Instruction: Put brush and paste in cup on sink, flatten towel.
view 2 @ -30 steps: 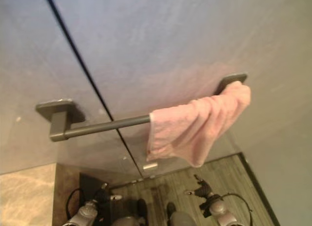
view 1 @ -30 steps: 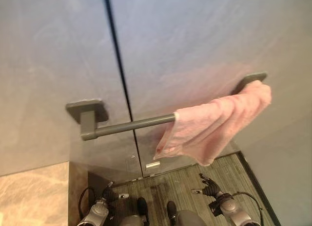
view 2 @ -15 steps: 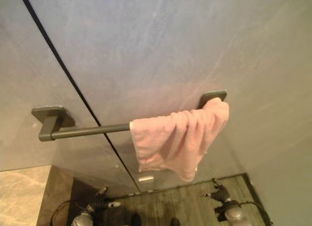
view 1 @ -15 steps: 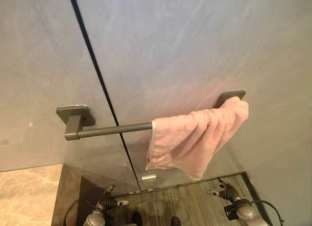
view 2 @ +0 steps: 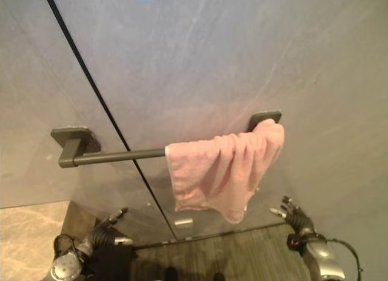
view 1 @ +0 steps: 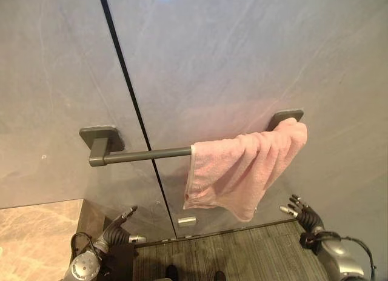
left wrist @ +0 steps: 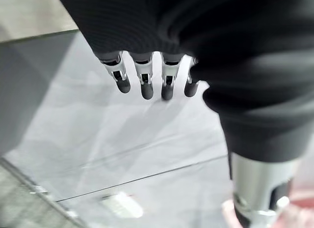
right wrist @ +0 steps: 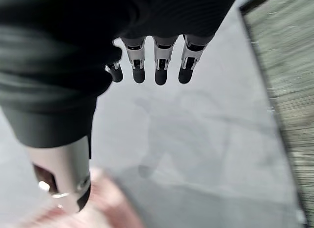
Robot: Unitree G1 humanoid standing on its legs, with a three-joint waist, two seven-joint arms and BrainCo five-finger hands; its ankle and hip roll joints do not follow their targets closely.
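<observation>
Towel (view 1: 242,169): pink cloth, hung bunched and creased over the right end of a grey rail (view 1: 148,154) fixed to the grey wall (view 1: 230,63); left half of the rail bare, one lower corner drooping to a point. Risk, as a judgement: a pull from below or on one side alone would likely drag the whole cloth off the rail onto the floor (view 1: 242,254), since it rests there by its own weight alone; a spread begun from the bunched right end could gather the folds tighter against the right bracket (view 1: 285,117) rather than ease them out leftward. Right robot hand (view 1: 305,213): fingers straight and spread, nothing held, low at the right, near the towel's drooping corner yet apart from it and below it. Left robot hand (view 1: 116,231): fingers relaxed and open, nothing held, low at the left, well apart from the towel and beneath the rail's bare stretch. Brush, paste and cup: not seen here.
</observation>
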